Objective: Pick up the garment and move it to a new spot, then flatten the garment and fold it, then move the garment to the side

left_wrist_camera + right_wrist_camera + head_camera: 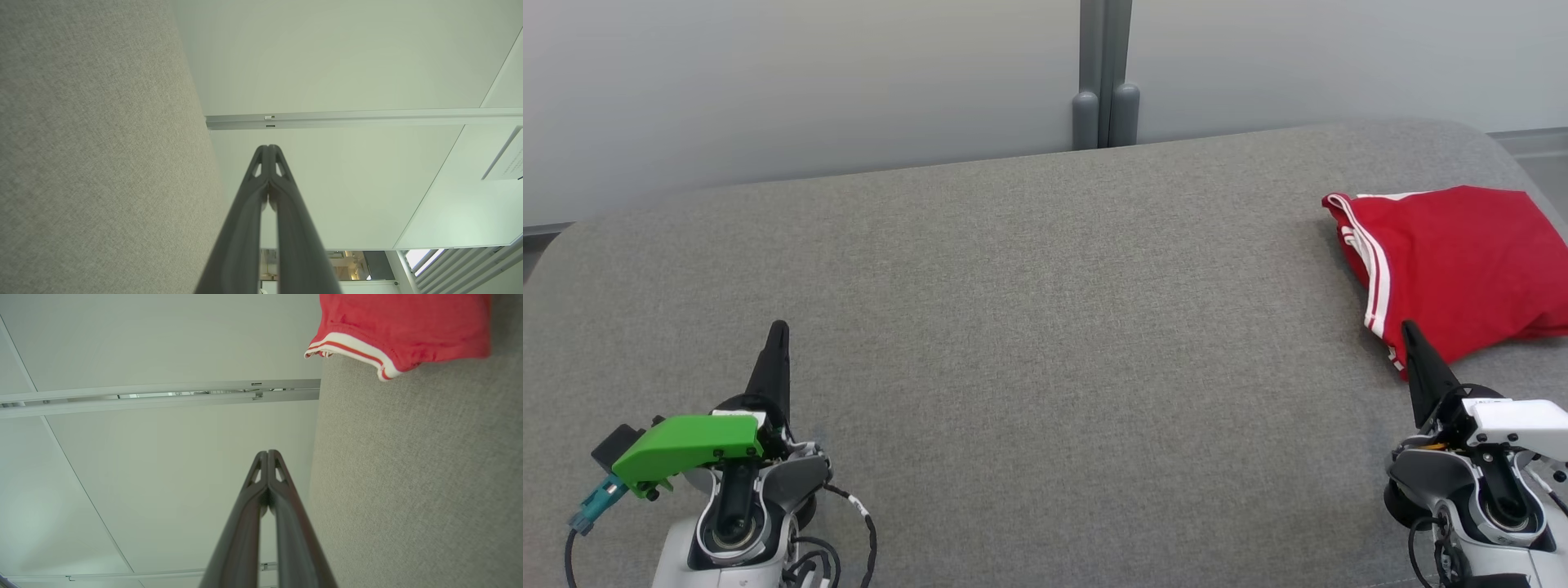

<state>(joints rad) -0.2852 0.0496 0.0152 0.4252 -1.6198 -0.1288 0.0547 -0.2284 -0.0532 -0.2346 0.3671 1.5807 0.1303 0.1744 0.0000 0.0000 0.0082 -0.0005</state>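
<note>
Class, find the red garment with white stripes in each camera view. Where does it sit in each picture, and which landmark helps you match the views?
Head view: red garment at the right edge, on the grey fabric surface, just beyond the right gripper.
Left wrist view: grey fabric surface on the left, pale wall ahead.
Right wrist view: red garment at the top right.
Shared landmark: the grey fabric surface.

Red garment (pixel 1462 261) with white stripes on grey woven surface (pixel 1013 327)

both end effectors, left (pixel 778 327) and right (pixel 1407 327), closed, empty.
</note>
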